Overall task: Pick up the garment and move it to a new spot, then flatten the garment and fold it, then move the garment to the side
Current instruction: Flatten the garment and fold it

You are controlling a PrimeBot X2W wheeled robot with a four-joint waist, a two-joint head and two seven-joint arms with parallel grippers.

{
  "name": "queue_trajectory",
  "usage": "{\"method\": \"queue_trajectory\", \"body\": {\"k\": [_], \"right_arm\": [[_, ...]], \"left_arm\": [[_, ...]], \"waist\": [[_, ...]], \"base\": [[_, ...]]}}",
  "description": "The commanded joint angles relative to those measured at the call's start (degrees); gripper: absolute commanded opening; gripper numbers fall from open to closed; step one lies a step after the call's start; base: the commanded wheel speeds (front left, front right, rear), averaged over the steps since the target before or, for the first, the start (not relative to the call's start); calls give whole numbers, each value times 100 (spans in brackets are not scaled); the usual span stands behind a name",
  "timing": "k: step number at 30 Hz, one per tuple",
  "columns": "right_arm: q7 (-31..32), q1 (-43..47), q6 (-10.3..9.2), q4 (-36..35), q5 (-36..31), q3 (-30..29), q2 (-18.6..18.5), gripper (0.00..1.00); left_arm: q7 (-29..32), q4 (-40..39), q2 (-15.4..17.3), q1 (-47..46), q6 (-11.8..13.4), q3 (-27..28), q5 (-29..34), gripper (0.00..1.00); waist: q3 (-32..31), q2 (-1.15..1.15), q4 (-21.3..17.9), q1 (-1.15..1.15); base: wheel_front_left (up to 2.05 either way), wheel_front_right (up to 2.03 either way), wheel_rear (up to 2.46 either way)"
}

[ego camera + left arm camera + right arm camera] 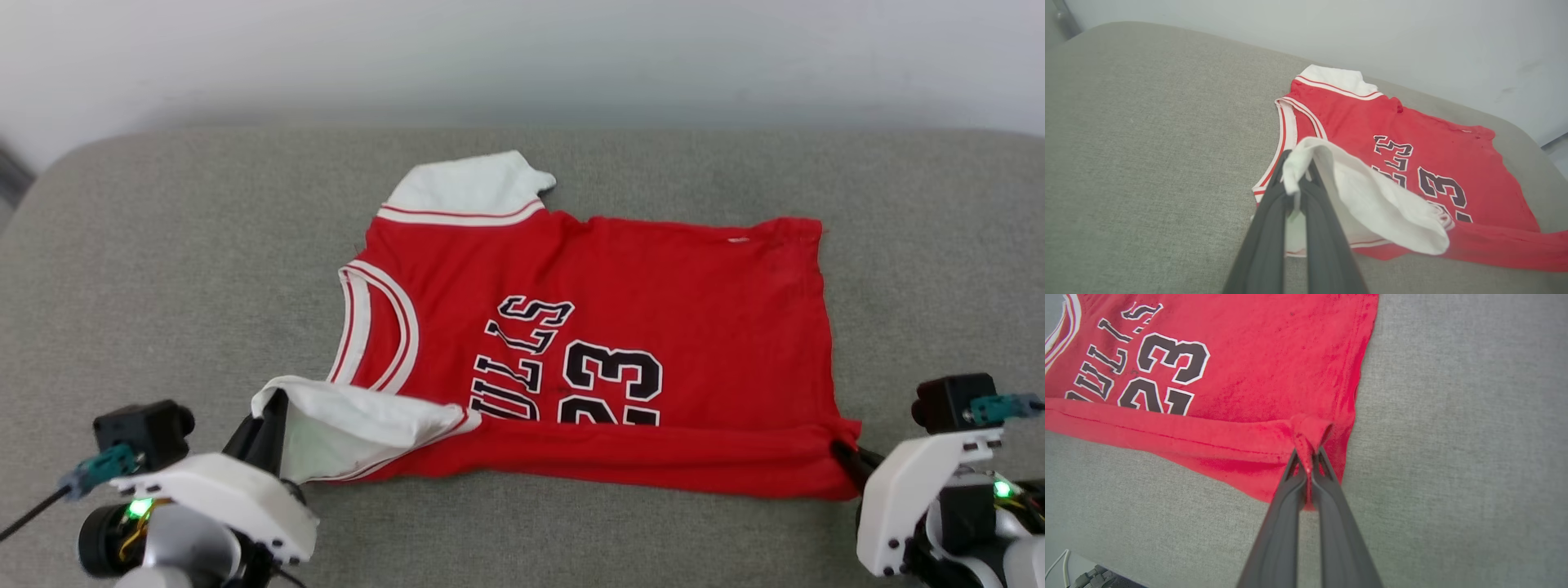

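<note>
The garment [653, 310] is a red jersey with white sleeve panels, striped trim and black "23" lettering, spread across the grey cushion. Its near edge is folded over toward the middle. My left gripper [273, 408] is shut on the near white sleeve, lifting it into a fold; the left wrist view shows white cloth [1392, 204] pinched at my left gripper [1298, 167]. My right gripper [841, 449] is shut on the garment's near right hem corner, and in the right wrist view the red cloth [1290, 355] bunches at my right gripper [1308, 457].
The grey cushion [163, 269] stretches wide to the left and right of the garment. A pale wall [522, 49] rises behind its far edge. A cable and dark part [1090, 575] show at the bottom left of the right wrist view.
</note>
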Motion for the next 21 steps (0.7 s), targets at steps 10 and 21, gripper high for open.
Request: {"method": "queue_trajectory", "body": {"k": [10, 21], "right_arm": [[-498, -1343, -3, 1277, 143, 613, -331, 0], [-1342, -1872, -4, 2266, 352, 1101, -490, 100]], "left_arm": [[-209, 1968, -338, -1614, -757, -262, -98, 0], [-283, 3359, -661, -2195, -1224, -423, -316, 100]], "waist": [[795, 0, -112, 0], [920, 0, -90, 0]], "base": [[0, 0, 0], [0, 0, 0]]}}
